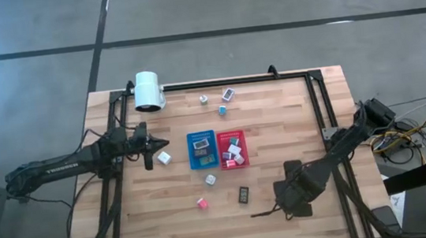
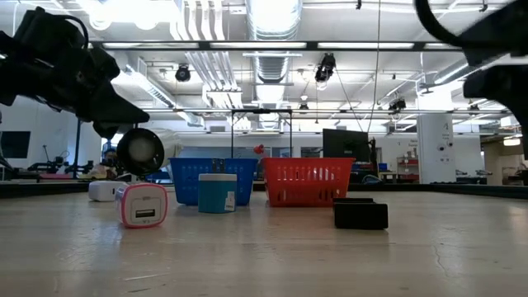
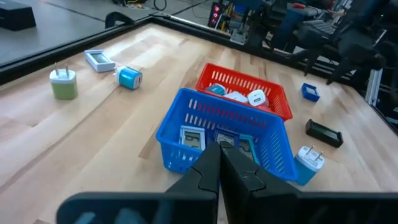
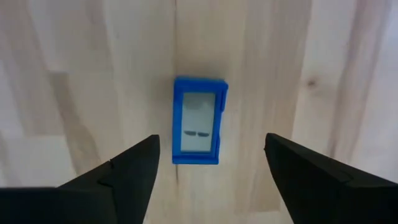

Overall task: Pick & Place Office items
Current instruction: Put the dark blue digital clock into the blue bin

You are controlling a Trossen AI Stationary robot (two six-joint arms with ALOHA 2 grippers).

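centrally on the tabletop [image 1: 292,118] stand two perforated baskets side by side. blue basket [image 1: 202,150]: holds flat blue-framed items with pale screens. red basket [image 1: 232,149]: holds small white and teal items. loose office items lie around them: a white cube [image 1: 164,158] just beside the blue basket toward the left edge; a pale cube [image 1: 211,179], a pink cube [image 1: 202,203] and a dark flat rectangle [image 1: 244,194] toward the near edge; three small pieces [image 1: 221,102] toward the far edge. a white cylinder [image 1: 147,92] sits at the far left corner.

right gripper [image 4: 211,163]: hangs over bare wood near the right near corner, jaws spread wide, holding nothing. a blue flat item with a pale screen [image 4: 199,121] lies flat on the wood directly between the two fingers, touching neither.

left gripper [image 3: 220,163]: fingers pressed together and empty, poised near the left edge, pointing at the blue basket.
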